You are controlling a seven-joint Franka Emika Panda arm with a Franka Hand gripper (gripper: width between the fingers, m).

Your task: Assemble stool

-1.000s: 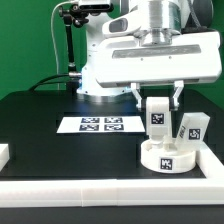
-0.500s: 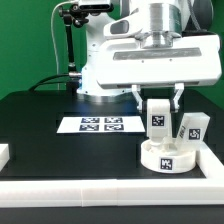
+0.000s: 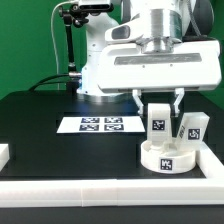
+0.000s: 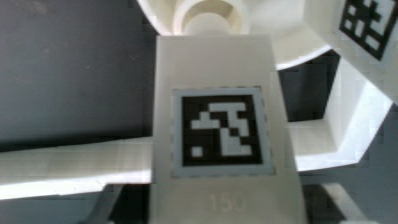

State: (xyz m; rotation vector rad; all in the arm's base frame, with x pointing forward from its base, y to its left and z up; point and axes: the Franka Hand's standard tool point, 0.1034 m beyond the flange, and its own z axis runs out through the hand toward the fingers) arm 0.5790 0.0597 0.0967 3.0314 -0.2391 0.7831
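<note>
One leg block (image 3: 157,116) is sitting clamped in the claw (image 3: 158,100); keeping it upright over the round seat (image 3: 168,155) hole.

White leg block (image 4: 217,115) filling the frame, black-and-white tag (image 4: 221,127) on its face; round seat (image 4: 222,22) beyond the block's far end; white rail (image 4: 80,162) running beside the block, over dark table (image 4: 71,80)
</note>
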